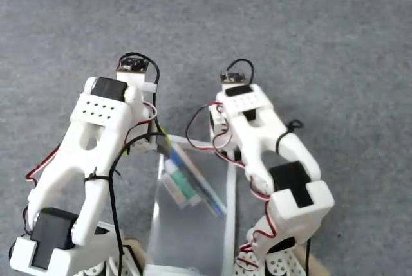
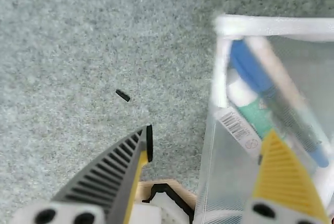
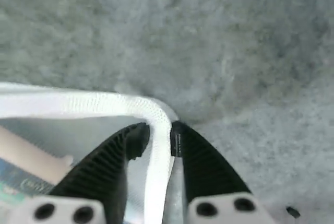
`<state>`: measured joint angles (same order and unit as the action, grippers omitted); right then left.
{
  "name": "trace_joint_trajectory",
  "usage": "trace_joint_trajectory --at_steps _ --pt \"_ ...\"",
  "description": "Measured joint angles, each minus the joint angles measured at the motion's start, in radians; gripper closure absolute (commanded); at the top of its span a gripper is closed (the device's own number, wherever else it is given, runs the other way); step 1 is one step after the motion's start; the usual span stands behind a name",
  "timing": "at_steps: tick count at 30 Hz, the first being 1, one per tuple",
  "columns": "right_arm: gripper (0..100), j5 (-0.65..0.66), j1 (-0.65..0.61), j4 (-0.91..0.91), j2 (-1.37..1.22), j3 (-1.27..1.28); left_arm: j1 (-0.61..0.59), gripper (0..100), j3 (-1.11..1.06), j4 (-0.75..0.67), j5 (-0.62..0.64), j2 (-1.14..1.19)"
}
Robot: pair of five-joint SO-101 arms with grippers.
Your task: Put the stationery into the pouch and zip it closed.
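A clear pouch with white zip edges lies flat between my two arms. Inside it are a blue pen and a green-and-white stick; the left wrist view shows the pen and the barcoded stick through the plastic. My left gripper is open at the pouch's far left corner, with one finger over the carpet and the other over the pouch. My right gripper is shut on the white zip edge at the pouch's far right corner.
Grey carpet covers the table, with open room beyond and beside both arms. A small black scrap lies on the carpet near the left gripper. The arm bases stand at the near edge.
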<state>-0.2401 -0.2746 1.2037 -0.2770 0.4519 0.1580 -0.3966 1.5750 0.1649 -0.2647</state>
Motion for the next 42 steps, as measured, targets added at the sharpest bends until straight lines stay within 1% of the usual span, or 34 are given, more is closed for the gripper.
trace_joint_trajectory --at_steps 2,11,19,23,27,31,36,40,42 --pt "98.9 0.0 0.0 -0.017 -0.005 0.002 0.0 66 0.0 0.0 0.0 0.0" --pt "98.7 0.0 -0.002 -0.091 0.008 0.018 0.0 66 0.0 0.0 0.0 0.0" --pt "98.7 0.0 -0.009 -0.212 0.068 0.005 0.0 66 0.0 0.0 0.0 0.0" --pt "98.7 0.0 0.003 -0.222 0.066 -0.077 0.0 66 0.0 0.0 0.0 0.0" --pt "98.7 0.0 0.051 -0.249 0.064 -0.204 0.0 66 0.0 0.0 0.0 0.0" --pt "98.7 0.046 0.069 -0.252 0.064 -0.316 0.0 66 0.0 0.0 0.0 0.0" --pt "98.7 0.049 0.103 -0.252 0.063 -0.453 0.0 66 0.0 0.0 0.0 0.0" --pt "98.3 0.051 0.13 -0.252 0.063 -0.5 0.0 66 0.0 0.0 0.0 0.0" --pt "98.2 0.051 0.135 -0.218 0.063 -0.502 0.0 66 0.0 0.0 0.0 0.0"
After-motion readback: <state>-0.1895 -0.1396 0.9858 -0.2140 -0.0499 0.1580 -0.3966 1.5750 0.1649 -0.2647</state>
